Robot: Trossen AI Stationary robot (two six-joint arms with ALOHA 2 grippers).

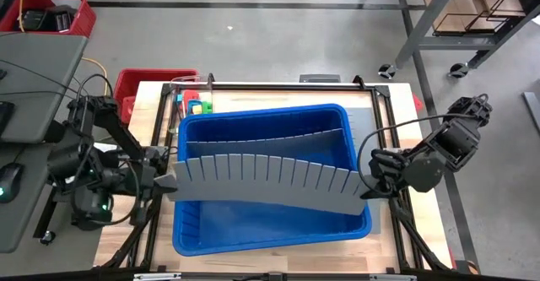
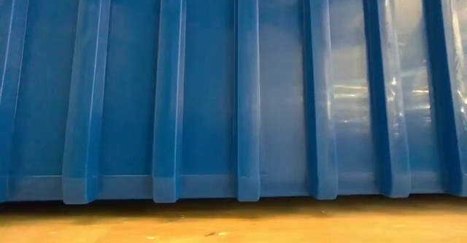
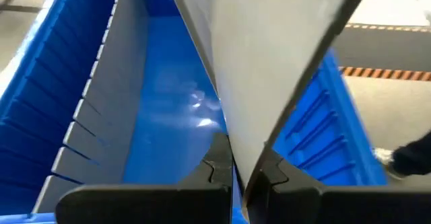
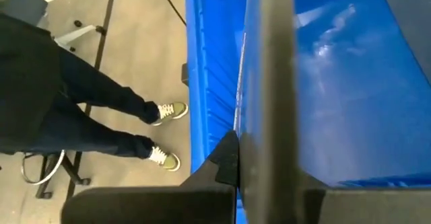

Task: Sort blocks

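Both arms carry one long grey divider panel (image 1: pixel 270 182) across the blue bin (image 1: pixel 253 226): the left gripper (image 1: pixel 166 180) pinches one end and the right gripper (image 1: pixel 369 182) the other, each clamped tight, presumably so the slotted panel stays level while it is seated. A second divider (image 1: pixel 261 145) stands farther in. The blocks (image 1: pixel 196 106) lie outside the bin beyond its far left corner (a small coloured cluster, untouched).

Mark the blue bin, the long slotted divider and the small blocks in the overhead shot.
blue bin (image 1: pixel 278 230): high view, bare floor near its front wall.
long slotted divider (image 1: pixel 270 181): high view, middle of the grey panel.
small blocks (image 1: pixel 197 107): high view, the cluster behind the bin's back-left corner.
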